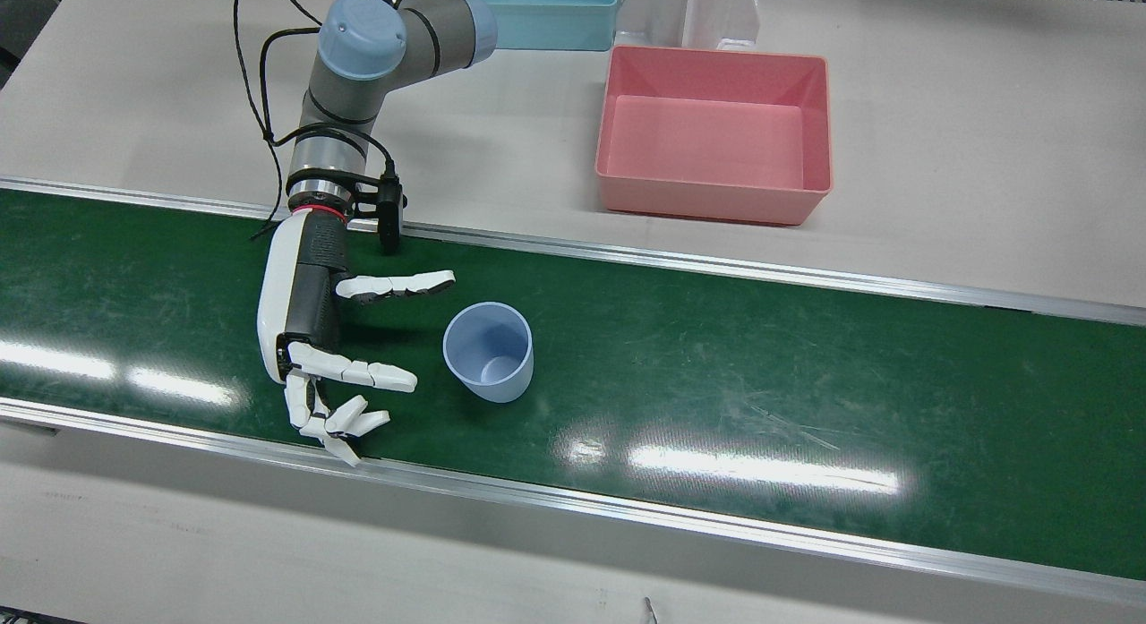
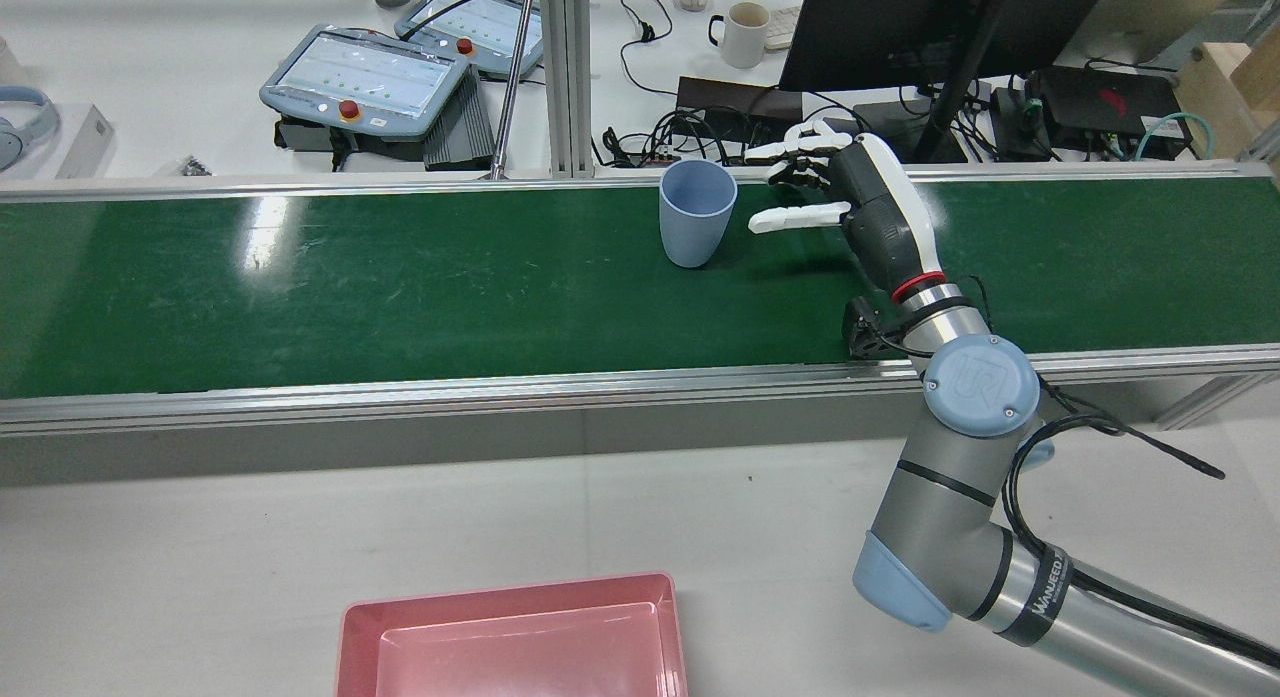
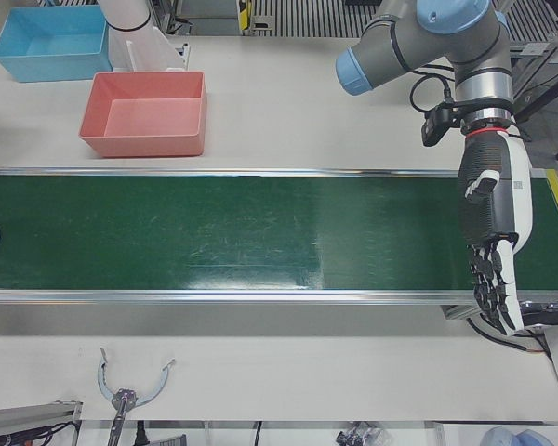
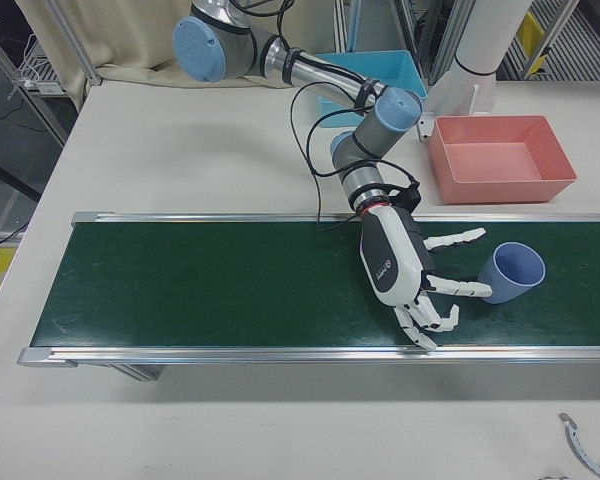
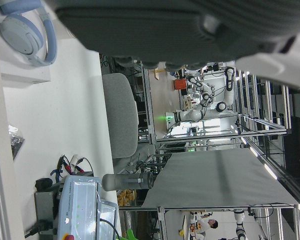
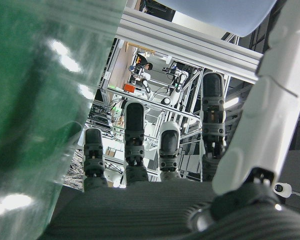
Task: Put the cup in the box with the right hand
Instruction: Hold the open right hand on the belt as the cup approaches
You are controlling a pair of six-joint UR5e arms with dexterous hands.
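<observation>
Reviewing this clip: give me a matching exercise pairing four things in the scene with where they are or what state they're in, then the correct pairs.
Things:
1. cup
2. pink box
3. right hand
4. left hand

Places or states:
A. on the pale table beside the belt, nothing inside
B. open, just beside the cup, not touching it
C. upright on the green belt
D. over the far end of the belt, away from the cup, holding nothing

Pairs: 1-C, 2-A, 3-B, 4-D
</observation>
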